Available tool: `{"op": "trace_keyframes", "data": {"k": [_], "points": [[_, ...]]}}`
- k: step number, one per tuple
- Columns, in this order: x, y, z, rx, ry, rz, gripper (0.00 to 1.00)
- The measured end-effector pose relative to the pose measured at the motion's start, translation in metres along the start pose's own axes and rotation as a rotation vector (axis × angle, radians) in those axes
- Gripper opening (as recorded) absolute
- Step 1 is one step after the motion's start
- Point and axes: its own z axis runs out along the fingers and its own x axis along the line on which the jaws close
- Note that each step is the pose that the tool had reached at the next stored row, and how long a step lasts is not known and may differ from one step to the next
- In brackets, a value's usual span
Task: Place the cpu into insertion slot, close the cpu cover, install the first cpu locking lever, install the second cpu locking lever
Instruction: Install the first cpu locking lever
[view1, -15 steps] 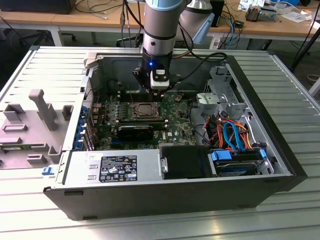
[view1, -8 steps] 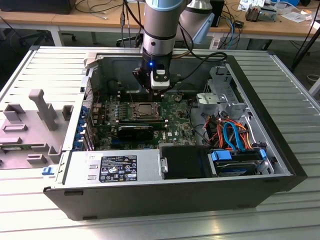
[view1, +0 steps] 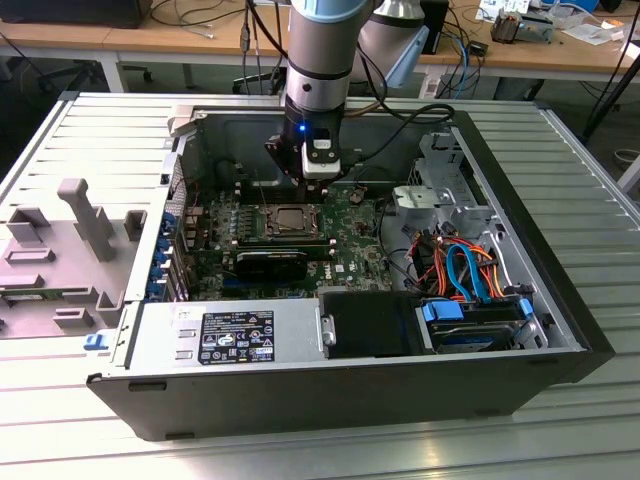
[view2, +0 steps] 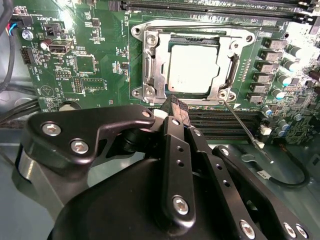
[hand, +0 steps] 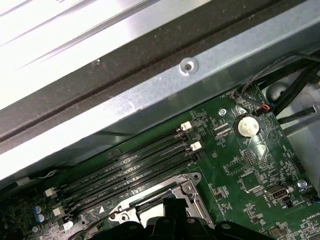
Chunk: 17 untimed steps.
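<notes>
1. In the second wrist view the gripper (view2: 176, 106) is seen with its jaws pressed together and nothing pinched between them. Its tip is held just beside the edge of the insertion slot (view2: 200, 39) that faces the memory slots (view2: 225, 120). Whether metal is touched cannot be told.
2. The cpu (view2: 192, 67) is found seated in the slot. Its dull silver top is shown through the window of the cpu cover (view2: 152, 65), which appears to be laid flat over it.
3. The placing and the covering are therefore judged done, and the levers are judged to be the step in hand.
4. One locking lever (view2: 245, 131) (a thin wire rod) is seen slanting away from a corner of the socket across the memory slots, so it is taken to be unlatched. A second lever (view2: 192, 24) is laid along the opposite edge; whether it is hooked cannot be told.
5. For the free rod a push is judged to be called for: it would have to be swung toward the socket, pressed down and tucked under its catch, with care that the tip is not slipped onto the motherboard (view2: 75, 75).
6. In the exterior view the arm (view1: 320, 50) is seen reaching down into the open computer case (view1: 330, 395), which is laid on a ribbed metal table (view1: 100, 130).
</notes>
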Motion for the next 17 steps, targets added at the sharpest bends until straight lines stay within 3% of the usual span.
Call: {"op": "trace_keyframes", "data": {"k": [11, 17], "points": [[0.0000, 0.0000, 0.0000, -0.0014, 0.0022, -0.020, 0.11], [0.0000, 0.0000, 0.0000, -0.0086, 0.0082, -0.053, 0.11]]}}
